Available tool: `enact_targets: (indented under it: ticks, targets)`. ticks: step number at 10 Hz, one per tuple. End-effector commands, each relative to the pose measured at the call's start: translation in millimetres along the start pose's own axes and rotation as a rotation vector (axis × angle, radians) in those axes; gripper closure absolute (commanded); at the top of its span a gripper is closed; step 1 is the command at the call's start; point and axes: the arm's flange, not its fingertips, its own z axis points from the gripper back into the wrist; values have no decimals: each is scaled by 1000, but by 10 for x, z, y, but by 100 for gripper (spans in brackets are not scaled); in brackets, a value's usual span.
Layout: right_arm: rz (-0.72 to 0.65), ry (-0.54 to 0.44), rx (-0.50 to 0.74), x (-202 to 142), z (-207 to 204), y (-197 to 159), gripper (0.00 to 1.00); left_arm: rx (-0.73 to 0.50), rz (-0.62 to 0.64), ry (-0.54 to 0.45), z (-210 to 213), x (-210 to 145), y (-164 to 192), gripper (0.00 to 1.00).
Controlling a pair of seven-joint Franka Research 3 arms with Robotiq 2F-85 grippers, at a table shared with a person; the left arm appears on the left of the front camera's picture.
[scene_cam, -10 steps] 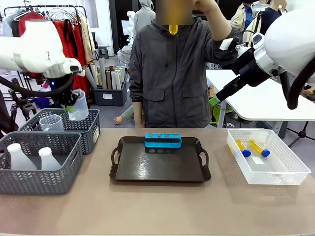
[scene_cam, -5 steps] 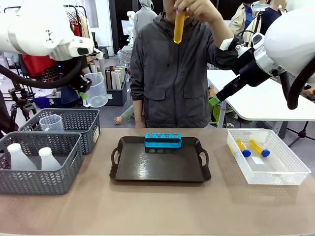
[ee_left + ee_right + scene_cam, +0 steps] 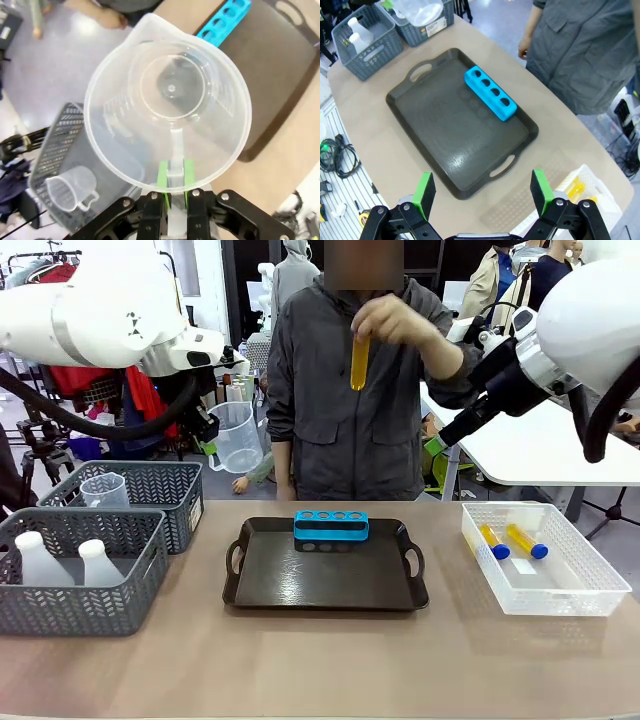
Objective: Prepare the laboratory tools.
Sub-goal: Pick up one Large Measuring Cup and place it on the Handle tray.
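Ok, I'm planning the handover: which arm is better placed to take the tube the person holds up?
Probably right: the right gripper is open and empty, while the left gripper is shut on the handle of the beaker.

Clear measuring beaker [image 3: 236, 437]: aloft, up-left of black tray [image 3: 325, 585], handle clamped in left gripper [image 3: 174, 182]. Blue tube rack [image 3: 331, 526]: on tray's far edge, holes up. Two blue-capped yellow tubes [image 3: 494, 542]: lying flat, right of tray. One yellow tube [image 3: 358, 362]: upright in a person's hand [image 3: 398, 325], above tray. Two white flasks [image 3: 38, 562]: upright, left of tray.
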Motion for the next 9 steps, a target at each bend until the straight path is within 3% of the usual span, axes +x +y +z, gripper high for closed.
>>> enact_targets:
  ticks: [1,4,9]
  targets:
    - [-2,-12,14,3,-5,-4,0,39,-11,16,31,2,14,100]
    - [-2,-12,14,3,-5,-4,0,4,-6,5,-14,-1,0,100]
    - [-2,-12,14,3,-5,-4,0,-64,-234,35,-439,391,-526,100]
